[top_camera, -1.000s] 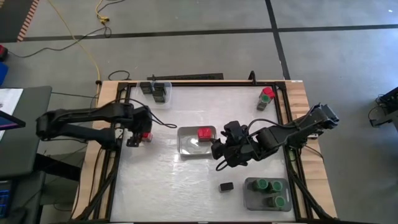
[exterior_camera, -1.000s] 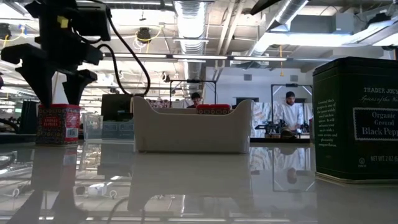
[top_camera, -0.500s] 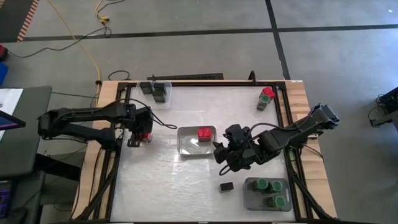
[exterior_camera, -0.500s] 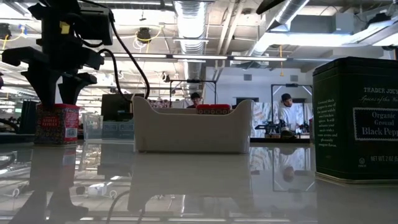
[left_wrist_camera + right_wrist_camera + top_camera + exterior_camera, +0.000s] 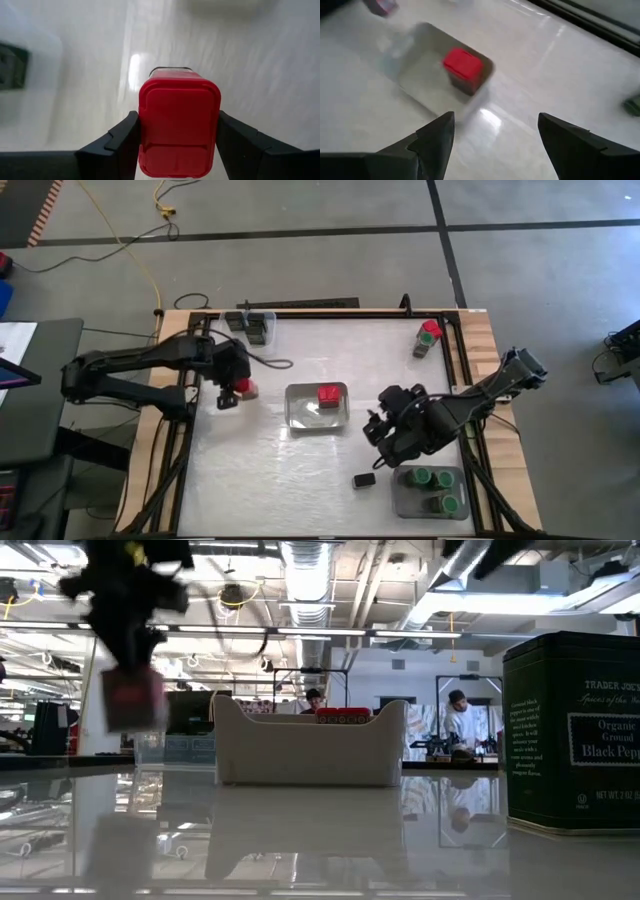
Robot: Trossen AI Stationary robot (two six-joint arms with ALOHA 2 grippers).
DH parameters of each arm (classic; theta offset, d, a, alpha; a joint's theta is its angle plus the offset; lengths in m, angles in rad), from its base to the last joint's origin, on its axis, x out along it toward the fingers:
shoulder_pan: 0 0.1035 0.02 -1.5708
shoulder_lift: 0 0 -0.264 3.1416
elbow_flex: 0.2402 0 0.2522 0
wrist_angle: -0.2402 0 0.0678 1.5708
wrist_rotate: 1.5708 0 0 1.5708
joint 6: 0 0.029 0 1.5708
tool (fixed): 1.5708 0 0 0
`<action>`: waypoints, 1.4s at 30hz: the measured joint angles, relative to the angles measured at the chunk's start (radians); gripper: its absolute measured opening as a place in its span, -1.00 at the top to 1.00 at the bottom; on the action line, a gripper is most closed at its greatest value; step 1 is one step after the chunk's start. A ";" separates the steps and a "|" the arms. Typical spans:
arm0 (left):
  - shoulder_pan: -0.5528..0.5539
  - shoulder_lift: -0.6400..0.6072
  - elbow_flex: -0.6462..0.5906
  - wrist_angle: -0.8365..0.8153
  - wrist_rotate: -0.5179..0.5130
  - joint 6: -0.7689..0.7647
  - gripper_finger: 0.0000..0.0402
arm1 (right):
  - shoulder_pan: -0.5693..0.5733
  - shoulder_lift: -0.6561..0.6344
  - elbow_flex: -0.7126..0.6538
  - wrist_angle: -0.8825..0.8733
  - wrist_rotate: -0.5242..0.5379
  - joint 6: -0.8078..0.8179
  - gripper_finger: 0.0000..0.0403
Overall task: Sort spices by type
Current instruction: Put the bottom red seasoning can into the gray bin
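My left gripper (image 5: pixel 236 392) is shut on a red square-capped spice (image 5: pixel 179 125) and holds it above the table's left part; the low view shows that spice (image 5: pixel 130 700) in the air. My right gripper (image 5: pixel 383 436) hangs open right of the middle tray (image 5: pixel 300 418), with nothing between its fingers (image 5: pixel 432 137). A second red-capped spice (image 5: pixel 327 394) stands in that tray. A black spice (image 5: pixel 364 479) lies on the table near the front, close to my right gripper. My left gripper pinches the red spice at its cap end, with a finger (image 5: pixel 122 140) on each of two opposite sides (image 5: pixel 146 131). The fingers come from above, pointing steeply down. The spice hangs upright below them, lifted clear of the table.
A tray (image 5: pixel 400 498) with several green-capped spices stands at the front right. A clear tray (image 5: pixel 268 318) with black spices is at the far left. A green and a red spice (image 5: pixel 428 335) stand at the far right. A black pepper tin (image 5: pixel 572 730) fills the low view's right.
My left gripper has taken hold of the red spice and lifted it clear of the table, drifting a little toward the table's right. My right gripper has moved away from the middle tray, toward the right and near edges.
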 joint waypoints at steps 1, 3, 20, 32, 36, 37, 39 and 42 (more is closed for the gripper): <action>-0.011 0.000 0.032 0.002 -0.001 -0.025 -0.04 | 0.002 -0.005 -0.014 -0.019 -0.003 0.007 -0.54; -0.039 0.001 0.098 0.000 -0.022 -0.074 -0.04 | 0.013 -0.021 -0.055 -0.031 -0.011 0.007 -0.54; -0.224 0.510 0.692 -0.068 -0.150 -0.232 -0.04 | 0.090 -0.553 -0.737 0.524 -0.060 -0.122 -0.54; -0.227 0.774 0.758 -0.103 -0.129 -0.231 -0.04 | 0.088 -0.725 -0.976 0.765 -0.104 -0.201 -0.54; -0.227 0.820 0.758 -0.050 -0.125 -0.230 -0.05 | 0.090 -0.746 -0.989 0.765 -0.112 -0.206 -0.54; -0.227 0.832 0.758 -0.045 -0.123 -0.230 -0.05 | 0.089 -0.749 -0.989 0.765 -0.112 -0.211 -0.54; -0.227 0.855 0.758 -0.052 -0.123 -0.230 -0.05 | 0.089 -0.754 -0.989 0.765 -0.112 -0.227 -0.54; -0.227 0.879 0.756 -0.061 -0.122 -0.224 -0.05 | 0.089 -0.754 -0.989 0.765 -0.113 -0.234 -0.54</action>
